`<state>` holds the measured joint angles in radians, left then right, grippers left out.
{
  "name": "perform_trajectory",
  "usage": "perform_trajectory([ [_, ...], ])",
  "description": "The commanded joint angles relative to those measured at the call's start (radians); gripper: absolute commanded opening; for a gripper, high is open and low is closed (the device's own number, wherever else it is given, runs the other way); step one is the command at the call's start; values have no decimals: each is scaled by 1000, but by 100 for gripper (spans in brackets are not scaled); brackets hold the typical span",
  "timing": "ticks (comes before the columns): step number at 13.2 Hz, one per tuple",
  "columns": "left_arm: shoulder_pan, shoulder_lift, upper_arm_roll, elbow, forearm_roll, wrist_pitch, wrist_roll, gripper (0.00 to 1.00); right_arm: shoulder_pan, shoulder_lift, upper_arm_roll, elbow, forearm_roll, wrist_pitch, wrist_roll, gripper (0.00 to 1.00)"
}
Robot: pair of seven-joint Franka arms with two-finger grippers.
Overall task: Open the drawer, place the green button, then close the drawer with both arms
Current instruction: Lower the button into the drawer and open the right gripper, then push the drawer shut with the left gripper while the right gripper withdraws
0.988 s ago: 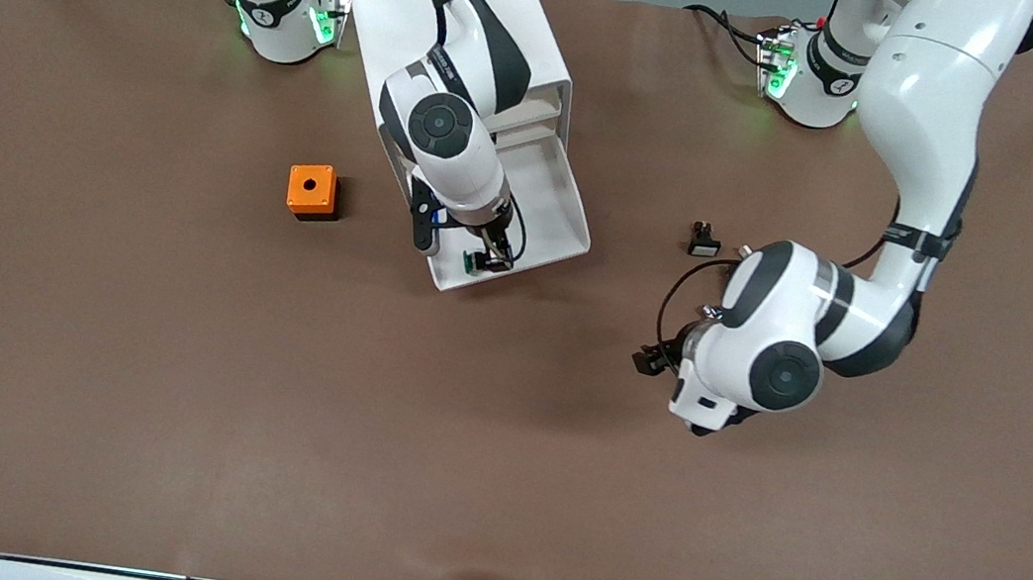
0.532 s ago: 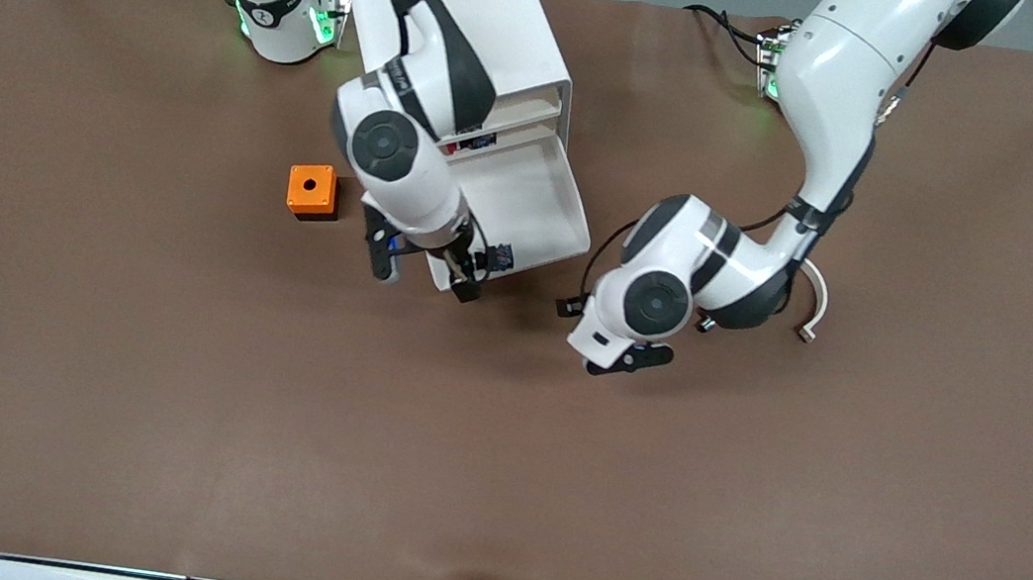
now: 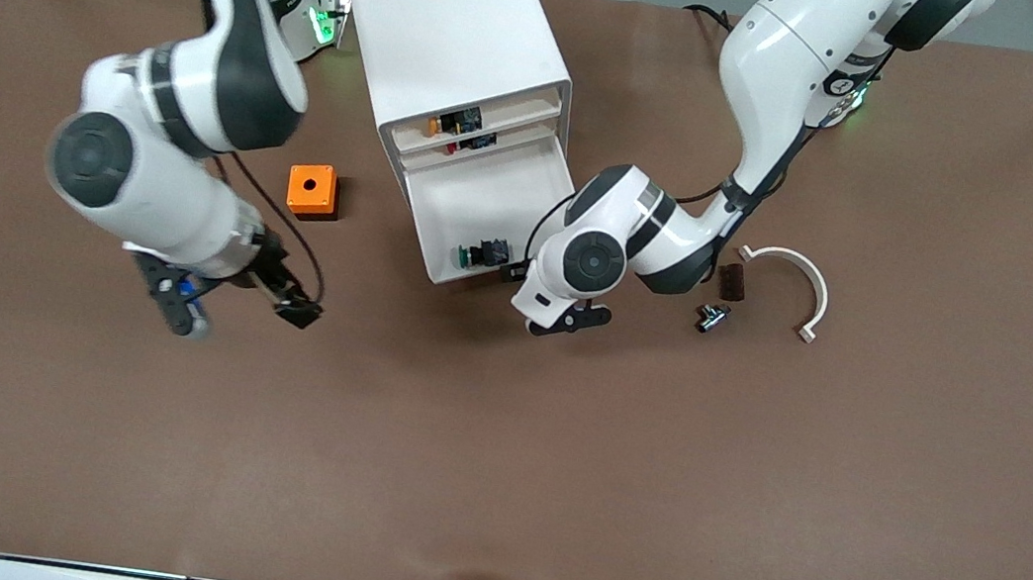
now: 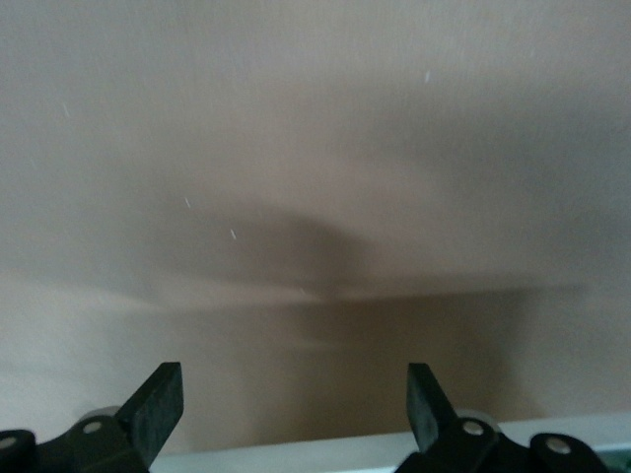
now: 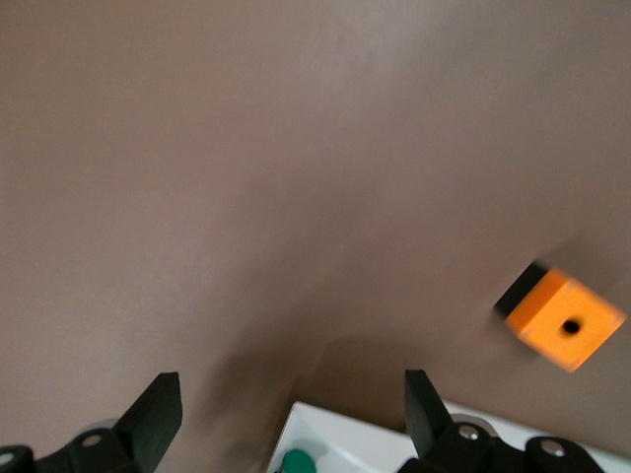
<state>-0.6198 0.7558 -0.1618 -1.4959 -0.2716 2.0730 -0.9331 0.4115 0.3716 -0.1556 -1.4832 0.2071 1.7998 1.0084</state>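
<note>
The white cabinet (image 3: pixel 452 22) stands at the back middle of the table. Its third drawer (image 3: pixel 489 197) is pulled out toward the front camera. The green-capped button (image 3: pixel 481 253) lies in the drawer, close to its front wall. My left gripper (image 3: pixel 514 275) is open and empty at the drawer's front corner. The left wrist view shows its fingers (image 4: pixel 158 399) spread, with a white edge (image 4: pixel 325 448) between them. My right gripper (image 3: pixel 298 309) is open and empty over bare table, toward the right arm's end. The right wrist view (image 5: pixel 291 394) shows a drawer corner (image 5: pixel 345 434) and the green cap (image 5: pixel 296 461).
An orange cube with a hole (image 3: pixel 312 190) sits beside the cabinet toward the right arm's end, and also shows in the right wrist view (image 5: pixel 562 317). A white curved piece (image 3: pixel 793 272), a dark block (image 3: pixel 731 280) and a small black switch (image 3: pixel 713 314) lie toward the left arm's end. The upper tiers hold small parts (image 3: pixel 457 122).
My right gripper has left the drawer and swung out over the table, and the button now lies in the drawer. My left gripper has moved in to the drawer's front corner.
</note>
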Motion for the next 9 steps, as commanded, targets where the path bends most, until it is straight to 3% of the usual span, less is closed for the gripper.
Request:
perform_trajectory([
  [1, -43, -15, -1, -10, -21, -5, -102, 100, -71, -58, 11, -11, -61, -43, -178, 100],
  [6, -52, -7, -99, -46, -21, -16, -151, 100, -216, -155, 11, -20, -92, -91, -543, 100],
  [9, -101, 0, -105, -46, -43, -16, -188, 100, -278, -223, 10, -20, -92, -129, -687, 100],
])
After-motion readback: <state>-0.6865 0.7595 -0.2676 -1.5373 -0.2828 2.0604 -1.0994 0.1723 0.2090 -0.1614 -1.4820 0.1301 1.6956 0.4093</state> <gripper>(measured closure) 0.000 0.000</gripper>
